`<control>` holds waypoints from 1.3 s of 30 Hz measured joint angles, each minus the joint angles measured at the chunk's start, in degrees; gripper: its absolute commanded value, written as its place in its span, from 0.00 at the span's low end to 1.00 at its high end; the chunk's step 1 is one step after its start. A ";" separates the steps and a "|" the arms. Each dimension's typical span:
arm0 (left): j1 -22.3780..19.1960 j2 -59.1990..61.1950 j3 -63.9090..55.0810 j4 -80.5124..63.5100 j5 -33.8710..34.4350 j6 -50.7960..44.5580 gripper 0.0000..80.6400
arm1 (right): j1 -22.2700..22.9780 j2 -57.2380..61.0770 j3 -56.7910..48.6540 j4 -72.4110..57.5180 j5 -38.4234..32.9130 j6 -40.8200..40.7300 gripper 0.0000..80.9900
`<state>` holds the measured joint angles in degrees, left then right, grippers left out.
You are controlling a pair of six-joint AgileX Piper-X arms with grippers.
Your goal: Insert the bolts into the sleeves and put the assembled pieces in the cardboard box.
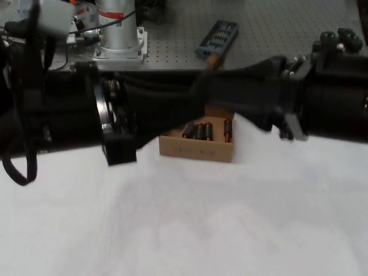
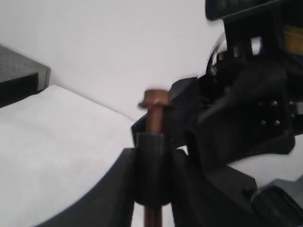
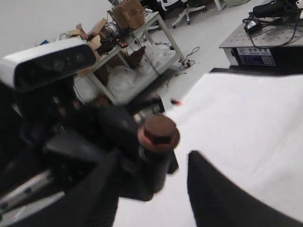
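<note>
The copper-coloured hex-head bolt [image 2: 154, 100] sits through the dark cylindrical sleeve [image 2: 150, 146] — head proud of it — which the left gripper [image 2: 151, 175] pinches above the white bench [image 1: 184, 230], its long axis aimed at the right gripper [image 3: 152, 161], whose jaws gape wide either side, near the brown cardboard box [image 1: 195, 152].

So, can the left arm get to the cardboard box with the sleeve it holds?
Probably yes. The left gripper is shut on the sleeve, bolt in it, and the cardboard box sits open under the two arms. The right gripper, close by the bolt, should back off first.
</note>
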<state>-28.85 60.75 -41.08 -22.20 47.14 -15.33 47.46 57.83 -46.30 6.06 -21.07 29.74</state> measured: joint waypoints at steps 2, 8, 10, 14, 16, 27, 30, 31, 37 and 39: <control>0.15 0.00 -0.56 -2.39 -0.53 -0.41 0.01 | 0.44 0.00 0.05 0.85 0.58 -0.22 0.56; 0.15 0.00 -0.65 -2.90 -0.50 -0.73 0.01 | 1.02 0.53 0.94 3.98 2.25 0.08 0.55; 0.37 0.00 -0.65 -2.90 -0.50 -0.73 0.01 | 1.02 0.53 0.94 3.98 2.25 0.22 0.55; 1.91 0.00 -0.70 0.06 -1.58 1.81 0.01 | 1.02 -0.28 0.94 5.27 2.41 0.20 0.55; 3.17 0.00 -0.70 4.31 -5.76 5.87 0.01 | 1.02 -1.54 0.94 7.93 2.39 -0.80 0.55; 4.21 8.52 -6.43 13.63 -11.03 13.47 0.01 | 1.02 -6.65 0.94 31.32 2.49 -12.19 0.55; 4.21 15.50 -10.84 14.90 -13.33 13.87 0.01 | 1.02 -7.12 1.53 40.87 2.82 -14.41 0.51; 4.21 18.17 -12.73 15.48 -13.84 13.87 0.01 | 1.02 -7.35 1.68 42.91 4.46 -16.74 0.49; 4.35 33.23 -27.72 22.20 -16.19 15.33 0.01 | 1.02 -9.81 1.70 53.97 13.26 -24.34 0.48; 4.35 38.02 -32.89 24.74 -17.70 15.99 0.01 | 1.02 -11.03 1.70 55.90 15.35 -25.58 0.45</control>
<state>-24.50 98.78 -73.98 2.55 29.44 0.66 48.48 46.80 -44.60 61.96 -5.72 4.15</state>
